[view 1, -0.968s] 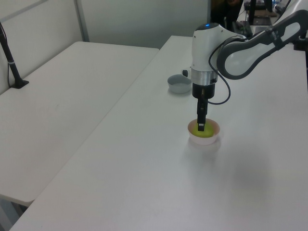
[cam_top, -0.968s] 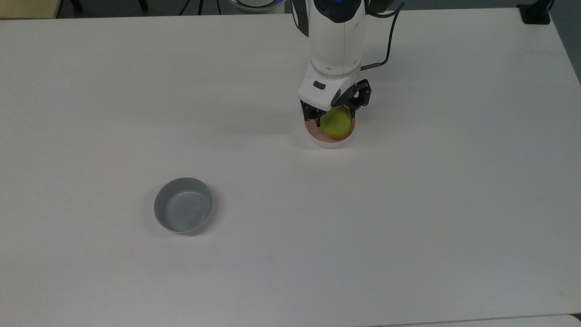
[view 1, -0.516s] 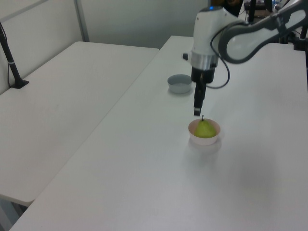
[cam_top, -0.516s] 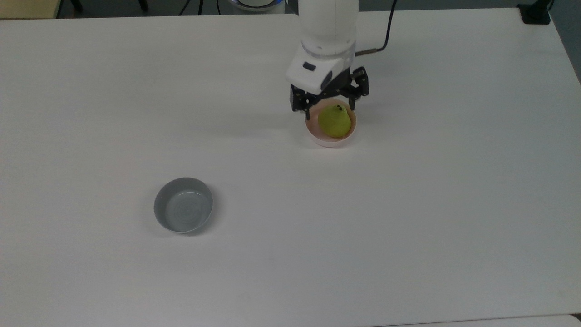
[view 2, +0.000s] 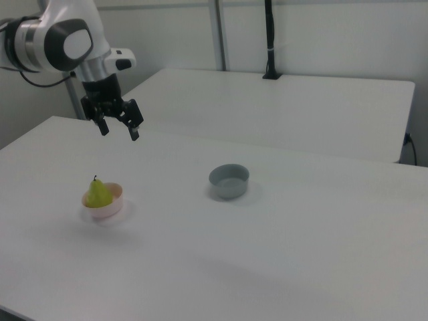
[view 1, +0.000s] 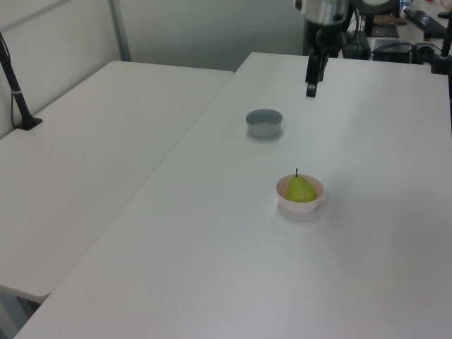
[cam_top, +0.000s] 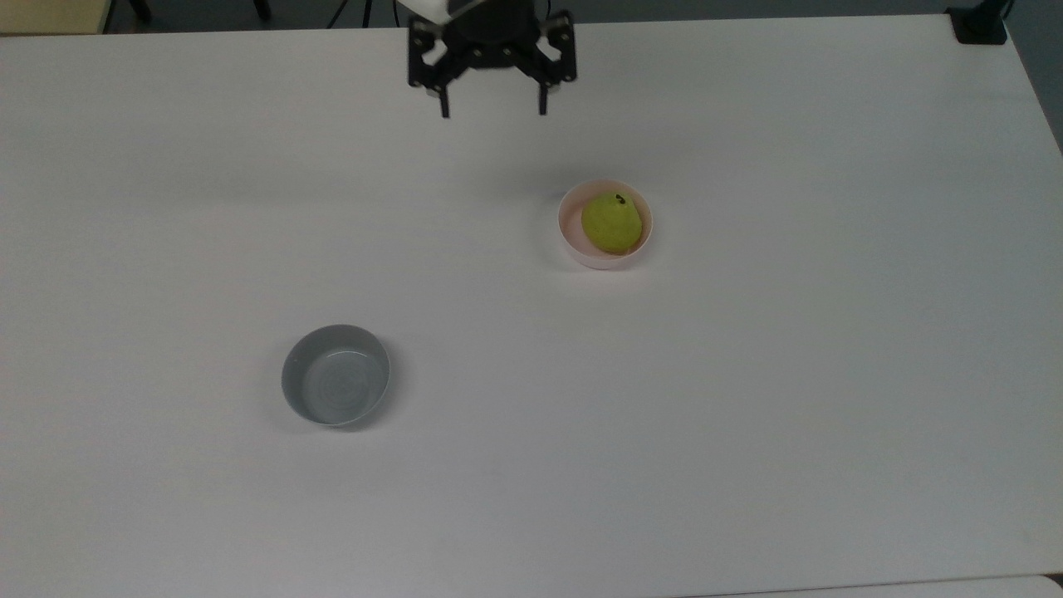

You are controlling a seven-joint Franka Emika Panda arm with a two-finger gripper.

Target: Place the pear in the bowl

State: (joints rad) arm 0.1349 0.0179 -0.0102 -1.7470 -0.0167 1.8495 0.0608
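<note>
Yellow-green pear [cam_top: 613, 223] sits upright inside the pale pink bowl [cam_top: 571, 241], short dark stem up, leaning toward the bowl's far wall in the top view. Bowl rests on the white counter [cam_top: 747, 415]. Judging by this, the placing looks done.

Handling, as a guess: pear looks light, firm and smooth-skinned, so prob. a bit slippery; rounded body could roll if tipped. Best hold would be across the widest part of the belly, w/ fingers either side, not by the stem. Plastic bowl looks light too and may slide if nudged.

Claw [cam_top: 492, 110] hangs in the air above the counter's far edge in the top view, well apart from the bowl, fingers spread wide, holding nothing. In the right view the claw [view 2: 118, 132] is up and behind the pear [view 2: 99, 192].

Grey bowl [cam_top: 335, 385] of similar size stands empty, well apart from the pink one, toward the top view's lower left. Nothing lies between claw and pear; no obstacle near the pink bowl.
</note>
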